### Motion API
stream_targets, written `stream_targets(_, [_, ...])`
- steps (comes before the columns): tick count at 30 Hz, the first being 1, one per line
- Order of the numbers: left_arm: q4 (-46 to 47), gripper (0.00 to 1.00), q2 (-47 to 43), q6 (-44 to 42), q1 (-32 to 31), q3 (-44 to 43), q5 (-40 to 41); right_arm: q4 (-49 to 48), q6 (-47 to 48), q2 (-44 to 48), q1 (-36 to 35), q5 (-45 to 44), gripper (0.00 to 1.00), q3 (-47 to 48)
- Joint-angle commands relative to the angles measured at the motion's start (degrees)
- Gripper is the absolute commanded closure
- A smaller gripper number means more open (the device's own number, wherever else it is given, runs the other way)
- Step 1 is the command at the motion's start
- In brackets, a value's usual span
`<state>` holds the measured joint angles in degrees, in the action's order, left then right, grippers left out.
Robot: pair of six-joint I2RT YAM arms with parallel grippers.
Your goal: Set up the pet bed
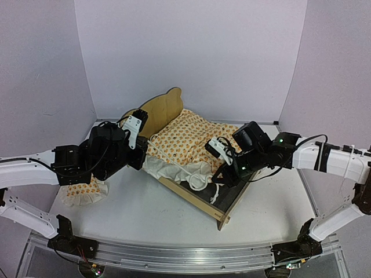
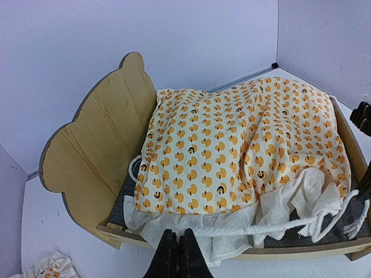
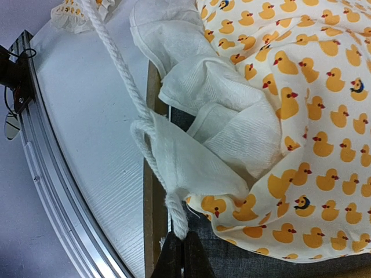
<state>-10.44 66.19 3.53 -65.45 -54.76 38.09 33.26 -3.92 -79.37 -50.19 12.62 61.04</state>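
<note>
Sitting on the white tabletop, the bear-eared light plywood pet bed carries a rumpled cream duck-print ruffled cover, a small matching pillow lying apart on the left; right jaws clamp the cover's white rope tie, left jaws closed and raised near the headboard.

A robot laboratory test cell is indicated. A white table is enclosed behind and on both sides by plain pale panels. Along the table's near edge an aluminium rail is fitted, to which two black arm bases are bolted, one toward each end.
</note>
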Motion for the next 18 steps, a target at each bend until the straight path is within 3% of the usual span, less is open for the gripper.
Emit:
stream_targets(1, [2.6,1.00,-0.6,1.0,0.4,-1.7,0.0,-8.0,-3.9,-1.2,-0.8,4.8,1.00,-2.7])
stream_targets(11, [2.7,1.00,-0.7,2.7,0.5,-0.7,-1.1,-13.3,-6.5,-5.0,-2.9,4.5,1.00,-8.1])
stream_targets(18, [2.3,1.00,0.7,9.9,0.9,4.7,-3.7,-9.7,-18.3,-5.1,-3.9,-3.8,1.00,-9.4])
